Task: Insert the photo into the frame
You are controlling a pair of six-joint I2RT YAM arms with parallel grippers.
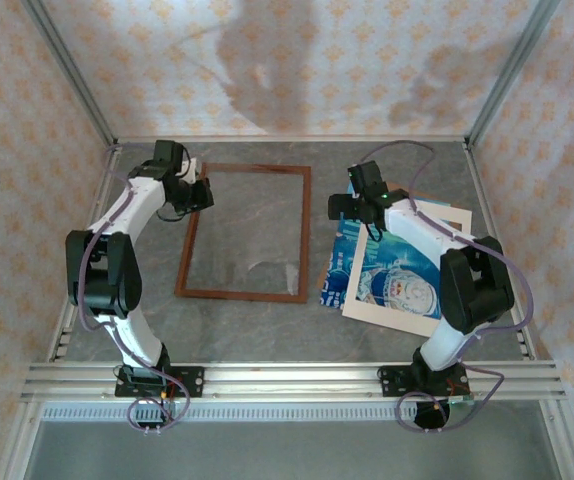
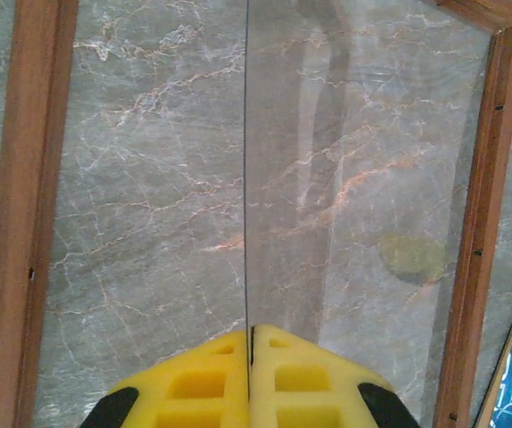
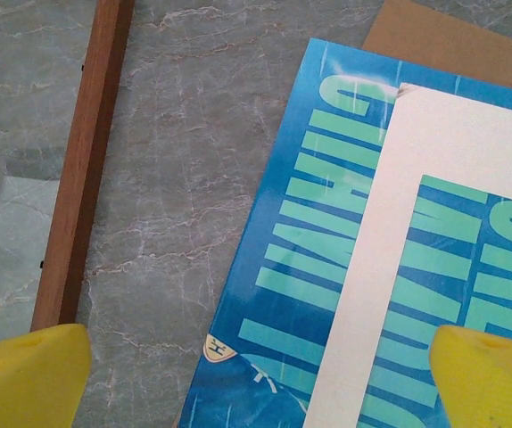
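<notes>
Top external: the photo (image 1: 407,285) lies lengthwise near-to-far, slightly skewed.

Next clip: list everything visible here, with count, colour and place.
frame: one, reddish-brown wood, left of centre
clear pane: one, transparent, over the frame
photo: one, blue, right of the frame
mat: one, cream, lying on the photo
backing board: one, brown cardboard, under the photo's far corner
table: one, grey marbled
left gripper: yellow fingers, shut on the clear pane's edge
right gripper: yellow fingers, open above the photo
</notes>
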